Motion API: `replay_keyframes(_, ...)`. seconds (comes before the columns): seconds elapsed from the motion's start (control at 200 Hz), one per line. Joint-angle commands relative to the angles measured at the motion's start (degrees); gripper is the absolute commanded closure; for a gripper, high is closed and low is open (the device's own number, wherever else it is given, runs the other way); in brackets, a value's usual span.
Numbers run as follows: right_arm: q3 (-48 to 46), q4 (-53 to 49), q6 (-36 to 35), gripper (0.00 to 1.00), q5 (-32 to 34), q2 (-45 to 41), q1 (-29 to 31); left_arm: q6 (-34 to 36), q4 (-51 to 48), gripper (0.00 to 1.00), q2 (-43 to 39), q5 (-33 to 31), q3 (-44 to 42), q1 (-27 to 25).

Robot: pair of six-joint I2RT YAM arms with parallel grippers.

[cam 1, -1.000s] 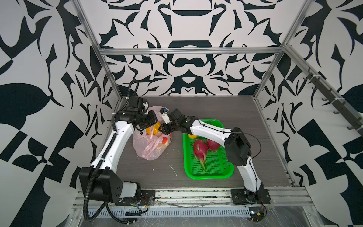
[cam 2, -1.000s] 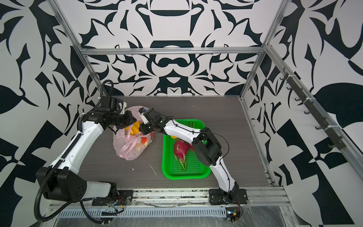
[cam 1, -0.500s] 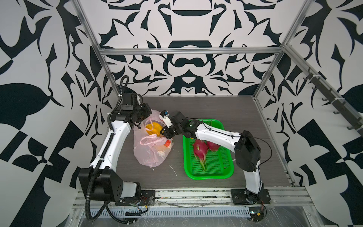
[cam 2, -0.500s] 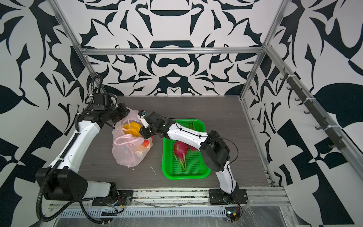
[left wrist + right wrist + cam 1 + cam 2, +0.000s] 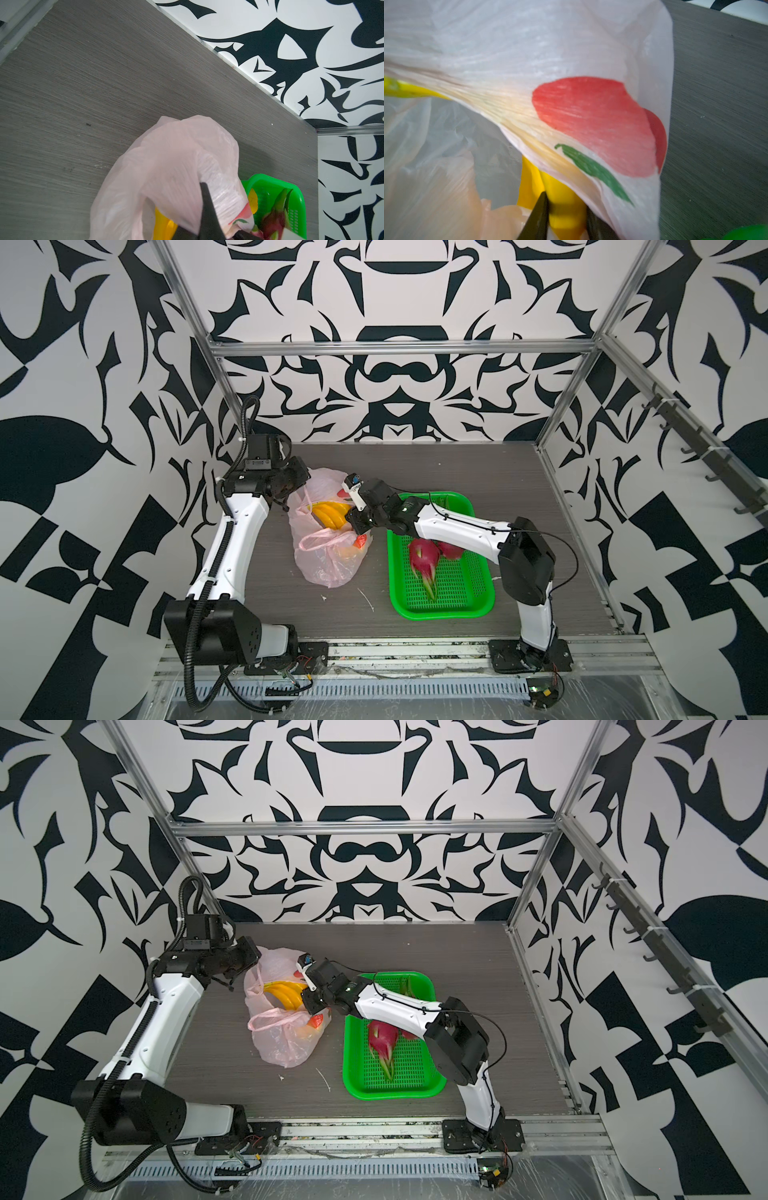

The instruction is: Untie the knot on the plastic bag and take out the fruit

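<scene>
Right gripper (image 5: 565, 209) reached bananas (image 5: 562, 193) (inside bag (image 5: 328, 568)).

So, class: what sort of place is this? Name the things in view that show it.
Most likely a robot lab test cell, not a home or shop: a left arm and right arm bolted to a metal rail, an aluminium frame, and black-and-white patterned wall panels enclosing a grey table.

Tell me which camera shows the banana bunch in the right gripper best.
The right wrist view: the right gripper clamps the banana bunch inside the plastic bag. Both top views show the bunch in the bag's mouth, fingertips hidden. The left wrist view shows only a yellow sliver.
</scene>
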Motion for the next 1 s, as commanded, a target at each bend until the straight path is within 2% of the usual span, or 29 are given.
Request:
replay_keyframes(0.0,-0.92,4.34,0.21,1.00,0.68,-4.93,0.07,1.66,-1.60,0.98,-1.75,-2.20,-1.86,1.55)
replay_keyframes(0.185,-3.43,7.43,-1.36,1.00,-0.93,-7.50,0.06,2.01,-0.70,0.98,1.08,-1.00,-2.81,4.42)
replay_keyframes(0.315,-5.64,10.16,-1.26,1.00,-0.58,-9.70,0.06,1.48,0.11,0.98,3.46,-0.85,-2.53,4.56)
replay_keyframes(0.66,-7.48,20.15,2.02,1.00,0.95,-11.02,-0.37,-2.03,1.65,0.98,5.82,5.15,-6.90,4.53)
replay_keyframes(0.85,-5.07,23.07,4.19,1.00,1.22,-9.35,-1.06,-4.39,3.73,0.97,4.42,7.71,-12.91,4.04)
replay_keyframes(0.945,-2.90,21.61,5.68,1.00,2.81,-7.92,-1.65,-6.28,5.44,0.96,1.57,7.81,-16.77,3.26)
replay_keyframes(0.995,-2.28,21.55,6.26,1.00,3.49,-7.34,-1.79,-7.69,6.89,0.93,-0.35,7.85,-18.88,2.89)
